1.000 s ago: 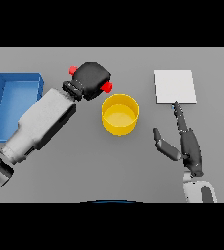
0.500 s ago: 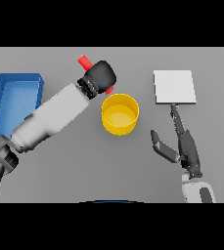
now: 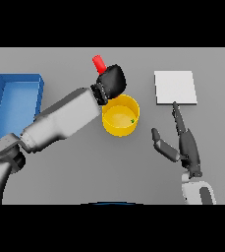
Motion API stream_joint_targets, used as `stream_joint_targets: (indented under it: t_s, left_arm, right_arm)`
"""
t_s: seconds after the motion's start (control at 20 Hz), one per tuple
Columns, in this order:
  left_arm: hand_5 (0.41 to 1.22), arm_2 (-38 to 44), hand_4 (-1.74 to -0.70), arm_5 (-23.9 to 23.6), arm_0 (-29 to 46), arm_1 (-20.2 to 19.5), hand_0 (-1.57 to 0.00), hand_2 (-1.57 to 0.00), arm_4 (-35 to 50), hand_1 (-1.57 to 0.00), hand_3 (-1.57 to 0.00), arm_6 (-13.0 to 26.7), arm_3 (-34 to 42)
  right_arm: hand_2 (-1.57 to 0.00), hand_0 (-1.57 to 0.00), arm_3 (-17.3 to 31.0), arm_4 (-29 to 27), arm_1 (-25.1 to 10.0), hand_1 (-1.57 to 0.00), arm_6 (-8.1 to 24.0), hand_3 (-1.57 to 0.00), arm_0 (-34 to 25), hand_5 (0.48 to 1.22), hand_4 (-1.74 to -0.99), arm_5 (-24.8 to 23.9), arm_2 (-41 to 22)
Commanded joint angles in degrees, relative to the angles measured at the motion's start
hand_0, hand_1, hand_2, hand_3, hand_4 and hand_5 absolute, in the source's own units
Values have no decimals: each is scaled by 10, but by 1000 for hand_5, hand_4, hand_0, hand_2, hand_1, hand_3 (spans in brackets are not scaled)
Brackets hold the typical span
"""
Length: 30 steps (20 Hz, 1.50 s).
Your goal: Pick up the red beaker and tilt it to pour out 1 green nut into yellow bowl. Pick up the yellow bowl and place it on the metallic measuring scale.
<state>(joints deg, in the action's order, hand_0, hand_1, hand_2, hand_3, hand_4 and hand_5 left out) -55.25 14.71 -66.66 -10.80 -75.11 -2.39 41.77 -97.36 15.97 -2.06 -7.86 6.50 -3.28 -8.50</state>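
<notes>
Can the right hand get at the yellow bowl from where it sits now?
Probably yes: the right hand is open beside the yellow bowl with bare table between, though the left hand holds the red beaker over the bowl's far rim.

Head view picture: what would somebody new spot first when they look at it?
Probably the left hand in the middle, curled round the red beaker just above the yellow bowl. Inside the bowl, near its right side, sits a tiny green nut. Next the eye might go to the blue bin at the far left, the pale metallic measuring scale at the upper right, and the open right hand below it.
</notes>
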Motion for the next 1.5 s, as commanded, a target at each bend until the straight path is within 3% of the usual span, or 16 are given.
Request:
stream_joint_targets:
  t_s: [0.0, 0.3, 0.5, 0.55, 0.65, 0.85, 0.95, 1.1, 1.2, 1.25, 1.45]
  left_arm:
    - [1221, -10, -1735, 7, -8, 1, -1571, -1571, -10, -1571, -1571, -2, -2]
    - [1221, -73, -1732, 28, -58, 20, -1571, -1571, -71, -1571, -1571, -45, -38]
    - [1221, -89, -1728, 42, -80, 36, -1571, -1571, -92, -1571, -1571, -51, -47]
    - [1221, -87, -1728, 54, -89, 31, -1571, -1571, -90, -1571, -1571, -64, -43]
    - [1221, -64, -1726, 20, -105, 19, -1571, -1571, -78, -1571, -1571, -76, -54]
    - [1221, -9, -1728, 16, -162, -6, -1571, -1571, -53, -1571, -1571, -83, -86]
    - [1221, 31, -1733, 23, -185, -18, -1571, -1571, -30, -1571, -1023, -66, -103]
    - [1221, 116, -1729, 12, -219, -43, -1571, -1571, 28, -1571, -1290, -71, -156]
    - [1221, 184, -1733, 14, -228, -58, -1571, -1571, 75, -1571, -1391, -29, -189]
    - [1221, 215, -1735, 11, -232, -69, -1571, -1571, 97, -1571, -1427, -15, -204]
    - [1221, 329, -1738, -24, -210, -133, -1571, -1571, 188, -1571, -1454, 50, -237]
  right_arm:
    - [1, 1, 4, 10, 4, 1, 1, 1, 0, 678, -1076, -5, -6]
    - [1, 1, 5, 12, 4, 1, -18, 1, 1, 671, -1061, -9, -5]
    - [1, 1, -1, 14, 1, 1, -19, 1, 1, 683, -1041, -7, -6]
    - [1, 1, 1, 14, 3, 1, -20, 1, 6, 685, -1035, -7, -8]
    - [1, 1, 7, 16, 3, 1, -9, 1, -4, 684, -1035, -10, -5]
    - [1, 1, 3, 27, 2, 1, -14, 1, -4, 682, -1023, -14, -10]
    - [1, 1, 2, 25, 2, 1, -12, 1, -2, 680, -1028, -13, -10]
    - [1, 1, -5, 20, 0, 1, -20, 1, 6, 683, -1001, -10, -10]
    - [1, 1, 2, 23, 2, 1, -5, 1, -11, 675, -996, -14, -8]
    - [1, 1, 1, 23, 4, 1, -13, 1, -8, 672, -990, -13, -12]
    - [1, 1, 15, 3, 9, 1, -13, 1, -10, 668, -1004, -5, -6]
